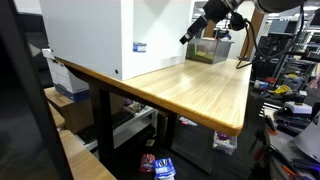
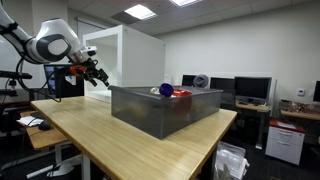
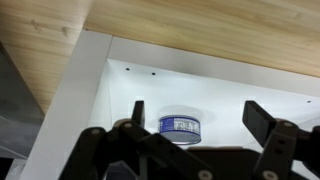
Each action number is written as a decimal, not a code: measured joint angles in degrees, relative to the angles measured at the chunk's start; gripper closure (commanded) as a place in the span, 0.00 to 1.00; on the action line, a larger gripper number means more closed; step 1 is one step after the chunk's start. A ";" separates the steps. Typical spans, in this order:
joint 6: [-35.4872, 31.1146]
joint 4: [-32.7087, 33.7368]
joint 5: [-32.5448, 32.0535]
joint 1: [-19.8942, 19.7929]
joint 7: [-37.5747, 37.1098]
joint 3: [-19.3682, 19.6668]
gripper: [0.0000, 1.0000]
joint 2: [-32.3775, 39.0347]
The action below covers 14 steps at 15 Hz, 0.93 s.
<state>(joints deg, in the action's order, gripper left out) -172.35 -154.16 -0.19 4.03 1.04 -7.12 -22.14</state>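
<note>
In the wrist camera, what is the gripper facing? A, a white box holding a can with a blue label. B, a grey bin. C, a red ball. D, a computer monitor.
A: in the wrist view the open gripper points at the white box, which holds a can with a blue label; in an exterior view the grey bin stands apart.
</note>
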 measured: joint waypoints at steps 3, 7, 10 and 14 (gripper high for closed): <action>0.03 -0.07 -0.32 -1.55 -0.47 -0.87 0.00 0.05; 0.12 -0.77 -0.54 -3.28 -0.82 -1.61 0.00 0.11; 0.13 -1.36 -0.71 -4.45 -1.51 -2.23 0.00 0.18; 0.13 -1.44 -0.85 -5.65 -2.03 -3.21 0.00 0.19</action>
<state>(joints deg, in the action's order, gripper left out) -172.22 -155.60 -1.04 -1.62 -1.00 -10.33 -21.95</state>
